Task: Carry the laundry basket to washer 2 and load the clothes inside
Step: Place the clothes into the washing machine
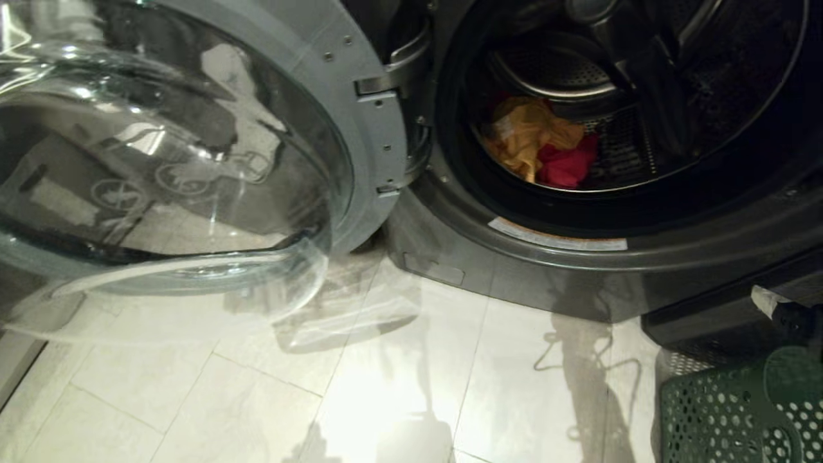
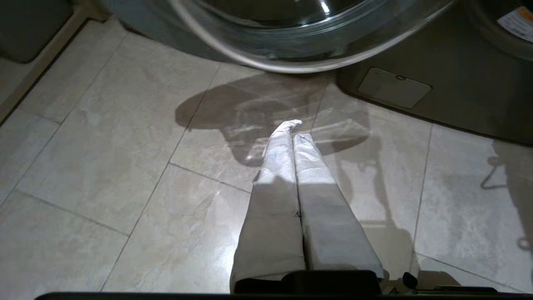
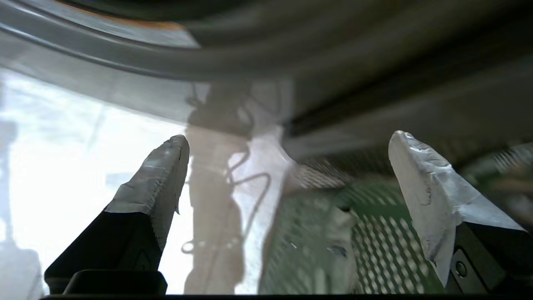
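Yellow garment [image 1: 524, 135] and red garment [image 1: 569, 164] lie in the washer [image 1: 578, 218] drum, door [image 1: 193, 161] swung wide. Basket [image 1: 739, 411] sits on the floor just beside it. Right gripper [image 3: 287, 175] spread wide, empty, above the basket rim; should drop straight in, grab deep. Left gripper [image 2: 292, 133] pressed together, empty, parked.

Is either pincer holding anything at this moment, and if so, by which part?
Nothing is held. The left pincer is shut on nothing above the floor; the right pincer is open, empty, above the laundry basket.
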Tool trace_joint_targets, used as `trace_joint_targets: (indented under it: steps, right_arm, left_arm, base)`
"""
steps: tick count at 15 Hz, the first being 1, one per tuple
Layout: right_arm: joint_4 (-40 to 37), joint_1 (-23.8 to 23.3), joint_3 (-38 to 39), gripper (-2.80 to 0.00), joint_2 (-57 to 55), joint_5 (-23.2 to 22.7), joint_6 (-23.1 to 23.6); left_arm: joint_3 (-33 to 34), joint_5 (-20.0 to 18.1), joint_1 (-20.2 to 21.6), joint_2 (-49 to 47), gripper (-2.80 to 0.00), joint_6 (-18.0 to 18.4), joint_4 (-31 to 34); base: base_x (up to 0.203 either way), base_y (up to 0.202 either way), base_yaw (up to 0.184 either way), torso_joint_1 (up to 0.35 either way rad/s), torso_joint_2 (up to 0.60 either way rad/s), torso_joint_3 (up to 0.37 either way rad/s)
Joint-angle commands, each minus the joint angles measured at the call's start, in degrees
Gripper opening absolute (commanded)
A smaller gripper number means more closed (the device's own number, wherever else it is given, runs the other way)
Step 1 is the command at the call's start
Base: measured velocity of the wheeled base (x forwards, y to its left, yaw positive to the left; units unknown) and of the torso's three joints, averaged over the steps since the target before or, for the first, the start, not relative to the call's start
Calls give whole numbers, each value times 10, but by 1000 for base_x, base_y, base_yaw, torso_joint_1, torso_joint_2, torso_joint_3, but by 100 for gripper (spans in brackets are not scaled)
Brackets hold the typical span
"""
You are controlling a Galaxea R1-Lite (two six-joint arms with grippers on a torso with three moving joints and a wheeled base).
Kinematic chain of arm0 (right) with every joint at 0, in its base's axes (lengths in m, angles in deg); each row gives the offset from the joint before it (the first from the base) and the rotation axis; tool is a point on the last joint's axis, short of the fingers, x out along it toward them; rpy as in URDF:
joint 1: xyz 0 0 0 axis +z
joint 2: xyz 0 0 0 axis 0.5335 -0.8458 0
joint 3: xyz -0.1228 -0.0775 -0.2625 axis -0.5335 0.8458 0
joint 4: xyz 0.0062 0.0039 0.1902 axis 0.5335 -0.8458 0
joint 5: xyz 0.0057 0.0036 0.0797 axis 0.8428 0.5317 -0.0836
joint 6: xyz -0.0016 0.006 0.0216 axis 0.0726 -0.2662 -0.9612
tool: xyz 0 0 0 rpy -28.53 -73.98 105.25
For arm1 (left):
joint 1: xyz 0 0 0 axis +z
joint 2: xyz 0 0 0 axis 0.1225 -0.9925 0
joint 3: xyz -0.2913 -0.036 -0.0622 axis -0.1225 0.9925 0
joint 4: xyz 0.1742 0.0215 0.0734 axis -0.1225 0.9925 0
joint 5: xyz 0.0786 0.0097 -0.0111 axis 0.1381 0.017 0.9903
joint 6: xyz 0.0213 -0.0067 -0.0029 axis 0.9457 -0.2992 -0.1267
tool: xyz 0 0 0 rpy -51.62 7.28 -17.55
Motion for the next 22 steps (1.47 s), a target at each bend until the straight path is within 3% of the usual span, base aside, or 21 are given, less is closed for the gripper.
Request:
trace_joint_targets:
  steps: [1,13,15,18,22]
  right_arm:
    - [2,-7,1,0,-6,0,1]
    - [-2,-25,15,0,-61,-6,-9]
    - [-4,-24,4,0,-102,-46,-24]
    - [-25,-23,-34,0,-143,-157,-48]
    - [-48,-5,-36,0,-190,-183,-53]
  left_arm:
    - [23,0,0,0,-280,0,-1]
    - [23,0,0,0,-280,0,-1]
    - [23,0,0,0,-280,0,-1]
    - [23,0,0,0,-280,0,-1]
    - [23,0,0,0,-280,0,-1]
  base:
    - [1,11,-178,1,-2,3]
    - [1,7,-177,4,2,3]
    - [2,6,-145,0,2,2]
    - [0,2,-27,2,2,1]
    - [0,0,0,0,0,0]
